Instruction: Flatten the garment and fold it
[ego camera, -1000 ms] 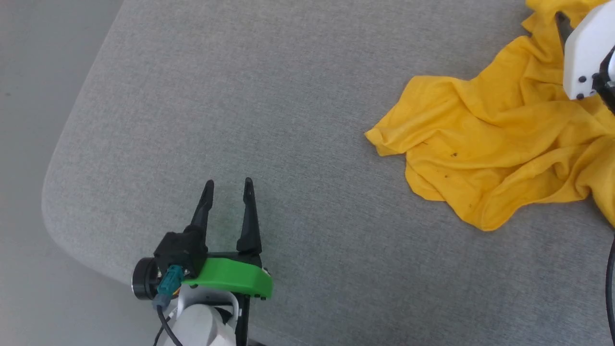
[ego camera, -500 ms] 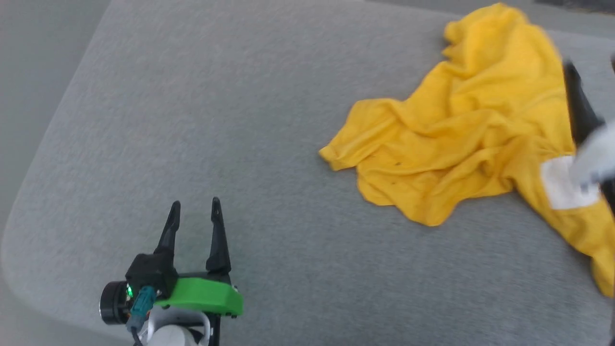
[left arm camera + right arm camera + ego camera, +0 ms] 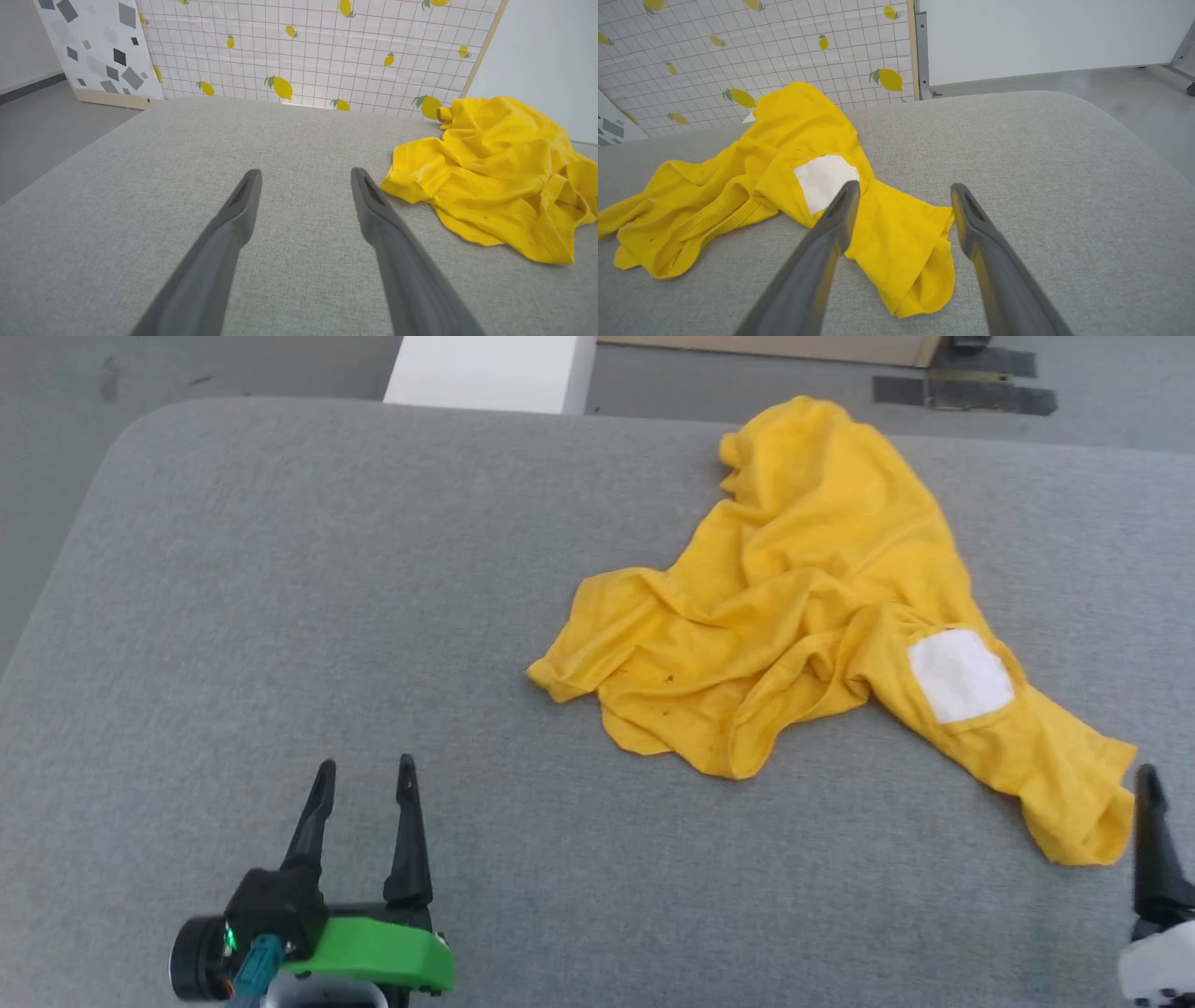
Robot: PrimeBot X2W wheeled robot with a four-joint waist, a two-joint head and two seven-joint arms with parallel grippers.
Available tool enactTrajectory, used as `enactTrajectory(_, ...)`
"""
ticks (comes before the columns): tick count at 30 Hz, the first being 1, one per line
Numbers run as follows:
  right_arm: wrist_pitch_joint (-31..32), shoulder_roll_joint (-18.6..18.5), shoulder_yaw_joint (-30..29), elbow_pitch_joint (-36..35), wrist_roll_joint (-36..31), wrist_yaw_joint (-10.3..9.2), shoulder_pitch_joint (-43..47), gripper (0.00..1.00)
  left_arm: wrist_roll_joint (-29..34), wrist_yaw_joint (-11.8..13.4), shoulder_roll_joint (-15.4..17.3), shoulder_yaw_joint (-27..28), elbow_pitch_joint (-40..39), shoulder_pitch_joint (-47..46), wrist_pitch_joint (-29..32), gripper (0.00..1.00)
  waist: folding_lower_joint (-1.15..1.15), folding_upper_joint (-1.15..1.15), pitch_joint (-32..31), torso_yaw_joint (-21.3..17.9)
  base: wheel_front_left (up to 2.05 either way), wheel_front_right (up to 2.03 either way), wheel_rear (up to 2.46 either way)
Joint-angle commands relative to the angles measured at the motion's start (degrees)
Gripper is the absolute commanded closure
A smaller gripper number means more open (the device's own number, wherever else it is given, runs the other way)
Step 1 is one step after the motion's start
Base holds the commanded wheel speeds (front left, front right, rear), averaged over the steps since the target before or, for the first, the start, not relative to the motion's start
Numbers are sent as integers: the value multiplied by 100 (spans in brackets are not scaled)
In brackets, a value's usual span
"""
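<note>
Grey padded surface [image 3: 280, 569]: woven, slightly fuzzy cloth w/ rounded corners, takes most of the head view. Behind it in the wrist views stands a white grid panel [image 3: 317, 46] w/ lemon print. A speckled panel [image 3: 93, 46] w/ grey angular chips sits at 10 o'clock in the left wrist view.

Garment [image 3: 794, 616]: bright yellow soft knit, crumpled into a heap w/ deep folds. It lies on the surface at approx 2 o'clock from head-view centre, w/ one tube-like end trailing to 4 o'clock.

Left gripper [image 3: 365, 763] at 7 o'clock: two long dark tapered fingers spread apart, nothing between them, well apart from the garment. It has a green plastic collar [image 3: 373, 957] at its base.

Right gripper [image 3: 904, 186] at 4 o'clock: fingers spread wide, empty, pointing at the garment's trailing end, just beside it. Contact: can't tell.

White block [image 3: 485, 373] on the floor [image 3: 187, 364] at 12 o'clock, beyond the surface. White squarish patch [image 3: 960, 675] on the garment nr the trailing end. Dark tape strips [image 3: 962, 392] on the floor at 1 o'clock.
</note>
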Motion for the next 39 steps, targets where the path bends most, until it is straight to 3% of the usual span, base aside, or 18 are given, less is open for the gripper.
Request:
enactTrajectory(1,-94,-4,-75,13,40,-8,-12,0,103,-55,102,-29,-64,-78,72,0,0,0,-99,-157,0,0,0)
enactTrajectory(9,-56,-3,-310,-171,-181,-8,-295,0,508,-728,568,-656,45,-1496,1484,0,0,0,141,-183,0,0,0)
enactTrajectory(15,64,-2,-285,-310,-152,-8,-408,0,361,-1249,482,-1007,699,-2508,2403,0,0,0,443,-219,0,0,0)
enactTrajectory(26,178,-2,-253,-389,-154,-8,-498,0,207,-1522,348,-1315,2186,-3172,2663,0,0,0,781,-382,0,0,0)
enactTrajectory(27,180,-2,-261,-391,-150,-8,-511,0,205,-1503,339,-1305,2265,-3190,2619,65,0,0,788,-387,0,0,0)
enactTrajectory(28,183,-2,-273,-393,-147,-8,-529,0,210,-1485,334,-1302,2338,-3201,2555,100,0,0,794,-390,0,0,0)
enactTrajectory(34,206,-2,-336,-357,-144,-8,-573,0,58,-1328,294,-1104,2331,-3054,1974,100,0,0,671,-283,0,0,0)
enactTrajectory(39,256,-2,-355,-335,-151,-8,-528,0,-269,-1083,345,-783,1516,-2404,1801,100,0,0,454,-101,0,0,0)
